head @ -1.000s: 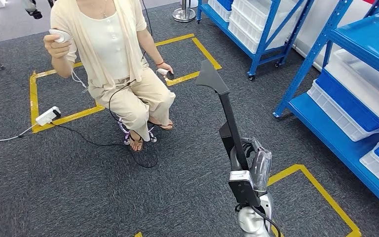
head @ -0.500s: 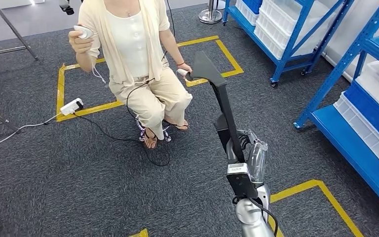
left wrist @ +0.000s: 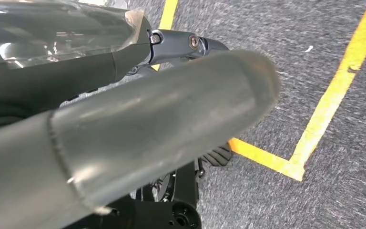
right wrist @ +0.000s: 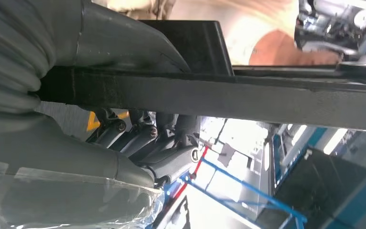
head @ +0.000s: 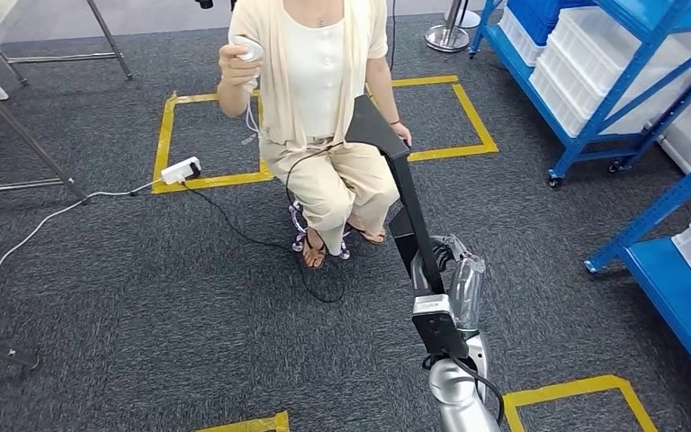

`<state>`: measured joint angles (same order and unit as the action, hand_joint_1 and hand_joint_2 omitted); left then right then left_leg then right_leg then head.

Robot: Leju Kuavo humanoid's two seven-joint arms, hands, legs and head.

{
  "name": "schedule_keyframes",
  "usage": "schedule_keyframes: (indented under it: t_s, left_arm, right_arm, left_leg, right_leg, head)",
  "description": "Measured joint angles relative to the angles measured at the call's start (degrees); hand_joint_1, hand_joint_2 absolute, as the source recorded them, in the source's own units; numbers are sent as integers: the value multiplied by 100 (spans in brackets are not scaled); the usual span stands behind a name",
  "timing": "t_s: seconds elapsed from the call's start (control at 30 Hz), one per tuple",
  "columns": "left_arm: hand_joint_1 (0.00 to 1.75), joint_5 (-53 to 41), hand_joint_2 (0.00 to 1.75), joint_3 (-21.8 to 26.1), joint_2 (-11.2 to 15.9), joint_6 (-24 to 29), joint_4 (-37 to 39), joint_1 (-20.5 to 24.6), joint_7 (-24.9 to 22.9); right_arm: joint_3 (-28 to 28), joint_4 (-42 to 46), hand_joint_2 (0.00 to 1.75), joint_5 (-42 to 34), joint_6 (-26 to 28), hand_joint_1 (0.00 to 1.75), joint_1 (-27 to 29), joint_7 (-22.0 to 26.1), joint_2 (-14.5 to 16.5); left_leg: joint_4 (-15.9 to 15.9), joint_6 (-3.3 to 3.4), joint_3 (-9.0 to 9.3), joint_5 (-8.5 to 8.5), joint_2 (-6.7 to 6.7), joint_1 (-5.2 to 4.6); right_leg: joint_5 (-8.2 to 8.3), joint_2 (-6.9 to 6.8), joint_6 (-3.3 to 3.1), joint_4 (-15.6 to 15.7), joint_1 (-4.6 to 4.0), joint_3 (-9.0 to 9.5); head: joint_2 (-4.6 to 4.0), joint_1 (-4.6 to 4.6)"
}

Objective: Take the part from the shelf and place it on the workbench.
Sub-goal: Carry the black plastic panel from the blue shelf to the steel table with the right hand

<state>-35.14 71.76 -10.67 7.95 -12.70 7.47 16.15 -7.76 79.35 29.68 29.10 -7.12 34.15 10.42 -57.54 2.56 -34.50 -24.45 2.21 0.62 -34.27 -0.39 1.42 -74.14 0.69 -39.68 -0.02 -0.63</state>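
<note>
— Part [head: 407, 193] is where, exactly?

— In my right hand [head: 450, 283]. My fingers [right wrist: 138, 136] are wrapped round its lower end, thumb across the bar, so it is gripped firmly. It is a long black piece, and it runs up and away from my hand toward the far side, its flat angled head ending just in front of the seated person [head: 324, 108].

— And your left hand?

— My left hand [left wrist: 124, 129] hangs low over the carpet beside a yellow floor line [left wrist: 333, 90]; I cannot tell how its fingers lie, and I see nothing in it.

— The workbench?

— Metal legs [head: 18, 117] stand at the far left; I judge that could be it. The blue shelves [head: 648, 135] are on my right, so the part must swing left with me, long end leading.
</note>
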Motion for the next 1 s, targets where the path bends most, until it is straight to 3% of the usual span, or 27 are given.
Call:
schedule_keyframes:
  t_s: [0.03,0.1,0.13,0.2,0.27,0.33,0.4,0.47,0.5,0.53,0.57,0.63,0.7,0.8,0.87,0.93,1.0]
  left_arm:
    - [0,0,0,0,-1,-1,0,-1,0]
    - [0,1,0,0,-2,-2,0,-2,0]
    - [0,2,0,1,-2,-2,0,-1,0]
    - [0,14,0,4,-1,-1,0,-5,1]
    - [0,30,0,10,2,3,0,-24,1]
    - [0,41,0,15,8,17,1,-41,2]
    - [0,57,0,15,11,37,2,-34,6]
    - [0,71,0,16,8,48,2,-23,8]
    - [0,73,0,17,7,51,2,-23,8]
    - [0,75,0,19,7,54,2,-26,8]
    - [0,77,0,20,8,55,2,-29,8]
    - [0,78,0,21,10,57,2,-24,7]
    - [0,78,0,20,11,57,2,-8,9]
    - [0,83,0,21,10,57,2,-3,11]
    - [0,91,0,22,8,57,2,-3,13]
    - [0,107,0,25,6,57,2,6,15]
    - [0,130,0,37,7,59,2,11,16]
  right_arm:
    - [2,-21,175,-3,0,175,-4,1,-8]
    - [3,-57,175,-13,-1,175,-21,7,-13]
    - [2,-74,175,-21,0,175,-36,14,-12]
    - [1,-113,175,-37,1,175,-80,36,-9]
    - [-4,-162,175,-56,-1,175,-144,58,3]
    - [-15,-217,175,-75,-2,175,-226,78,27]
    - [-22,-281,175,-96,-3,175,-307,92,50]
    - [-22,-368,175,-110,-3,175,-361,98,58]
    - [-21,-415,175,-115,-3,175,-377,99,58]
    - [-21,-456,175,-118,-3,175,-392,101,60]
    - [-21,-495,175,-122,-4,175,-410,103,63]
    - [-21,-553,175,-131,-4,175,-467,108,74]
    - [-20,-598,175,-142,-3,175,-527,117,84]
    - [-22,-657,175,-151,-5,175,-568,150,98]
    - [-25,-693,175,-155,-8,175,-591,184,103]
    - [-23,-742,175,-162,-9,175,-605,207,93]
    - [-19,-812,175,-176,-11,175,-606,211,79]
  left_leg:
    - [-3,0,7,-3,78,-4]
    - [-8,-13,25,-11,223,-7]
    - [-19,-31,28,-23,288,-19]
    - [-35,-76,12,-44,381,-39]
    - [-33,-133,-11,-51,440,-29]
    - [-145,-189,-60,-131,317,-13]
    - [-664,-247,-306,-421,31,-3]
    - [-1400,-299,-701,-736,-136,20]
    - [-1618,-316,-832,-781,-164,32]
    - [-1627,-325,-856,-720,-183,40]
    - [-1418,-326,-764,-567,-214,47]
    - [-640,-299,-368,-205,-395,41]
    - [-134,-237,-104,-44,-530,6]
    - [-35,-120,-60,-20,-410,-29]
    - [28,-40,-9,20,-307,-11]
    - [52,14,16,34,-203,-5]
    - [50,35,16,32,-69,-8]
  right_leg:
    - [90,17,37,72,-1,-14]
    - [460,116,114,795,4,264]
    - [627,193,124,1184,3,427]
    - [799,281,82,1608,4,615]
    - [824,223,2,1645,9,641]
    - [845,148,-81,1681,34,674]
    - [849,56,-152,1708,39,702]
    - [831,-56,-185,1708,16,709]
    - [823,-116,-190,1708,8,710]
    - [815,-172,-191,1707,5,713]
    - [808,-224,-188,1707,4,719]
    - [786,-310,-162,1703,-9,739]
    - [754,-389,-108,1699,-47,759]
    - [714,-486,-16,1696,-59,783]
    - [586,-318,11,1475,-45,705]
    - [295,-77,-27,817,-19,395]
    - [63,-5,-35,119,-3,20]
  head:
    - [0,1]
    - [1,4]
    - [1,5]
    - [1,3]
    - [1,2]
    - [0,-13]
    - [0,-42]
    - [0,-56]
    - [0,-56]
    - [1,-58]
    - [1,-58]
    - [1,-60]
    - [1,-48]
    - [1,-31]
    - [1,-20]
    - [1,-2]
    - [0,9]
